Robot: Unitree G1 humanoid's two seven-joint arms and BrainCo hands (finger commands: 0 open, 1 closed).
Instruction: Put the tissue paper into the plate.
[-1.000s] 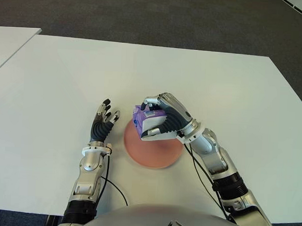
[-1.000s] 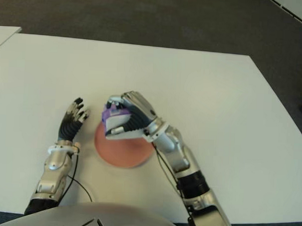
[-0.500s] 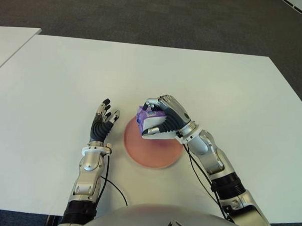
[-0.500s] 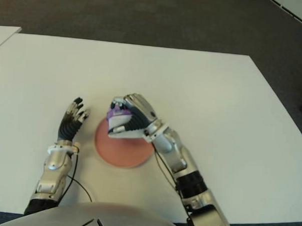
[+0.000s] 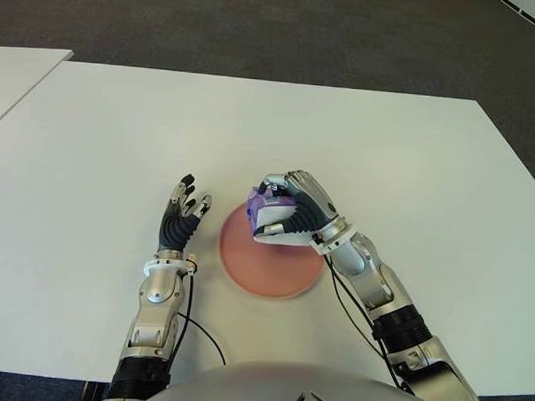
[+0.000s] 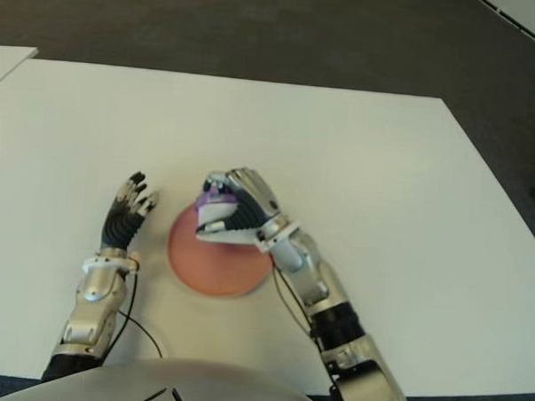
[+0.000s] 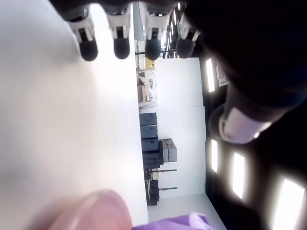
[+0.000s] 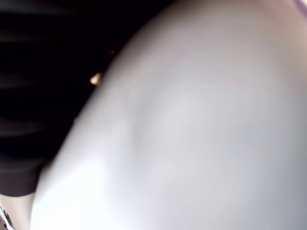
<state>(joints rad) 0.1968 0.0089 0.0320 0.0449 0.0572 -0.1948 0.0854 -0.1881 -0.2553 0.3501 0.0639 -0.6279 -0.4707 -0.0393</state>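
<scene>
Left eye view shows the small purple tissue paper packet (image 5: 266, 203) gripped in the right robot hand (image 5: 289, 214), over the far edge of the round, flat pink plate (image 5: 269, 263). Its purple end and white side show between the curled silver and black fingers (image 5: 273, 180) above and the thumb below; whether the packet touches the plate cannot be told. The right robot hand is closed around the packet, knuckles turned up and away from the robot, palm facing toward the robot's left. Its wrist and silver forearm (image 5: 371, 280) run back from the plate's right rim toward the robot's body at the lower right, the arm bent and angled across the white tabletop (image 5: 385, 161).

The plate lies flat on the tabletop, close in front of the robot's torso, its near and middle parts bare.

The left robot hand (image 5: 181, 216) shows just to the left of the plate, apart from it, holding nothing. Its black fingers are stretched out and slightly spread, pointing away from the robot, and the left wrist view confirms the straight fingertips (image 7: 122, 47) over the pale surface. The left forearm (image 5: 156, 315) runs straight back toward the robot.

The right wrist view is filled by a pale blurred surface and tells nothing of the grip.

A dark carpeted floor (image 5: 257, 27) lies beyond the tabletop's far edge, and the corner of a second white table (image 5: 15, 74) shows at the far left.
</scene>
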